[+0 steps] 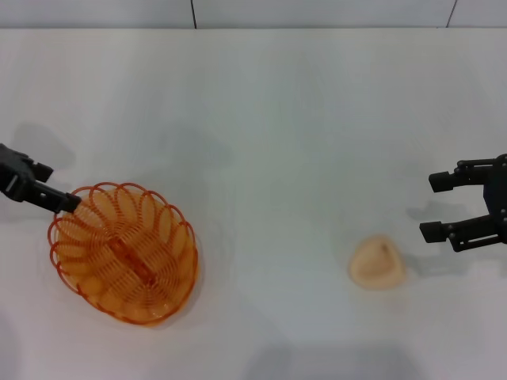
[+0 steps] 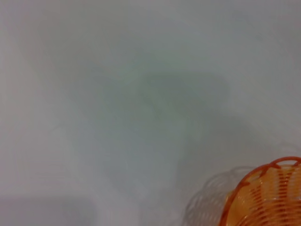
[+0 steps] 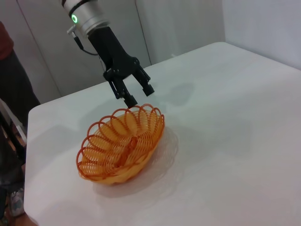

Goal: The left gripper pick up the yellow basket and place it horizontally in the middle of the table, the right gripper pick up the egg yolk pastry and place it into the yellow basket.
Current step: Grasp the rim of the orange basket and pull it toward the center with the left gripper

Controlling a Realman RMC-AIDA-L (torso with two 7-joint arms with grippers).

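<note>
Here the left gripper (image 1: 57,187) sits at the far-left rim of the yellow basket (image 1: 124,252), its fingers spread and gripping nothing. In the right wrist view the same claw (image 3: 139,94) comes down from a silver wrist with a green ring light (image 3: 74,19); one fingertip is right at the scalloped rim of the basket (image 3: 122,143), the other stands clear beyond it. Whether that tip touches the wire cannot be told. The basket rests on the table (image 1: 277,142), on the left side, its long axis running diagonally away from the claw toward the near edge. The left wrist view catches only a corner of the basket rim (image 2: 268,193) over bare white surface.

The right gripper (image 1: 432,206) hangs at the right edge, jaws parted and empty. The egg yolk pastry (image 1: 378,262) lies on the table just inward of this claw and nearer the robot, close to the lower finger but apart from it. Pastry and basket are well apart.
</note>
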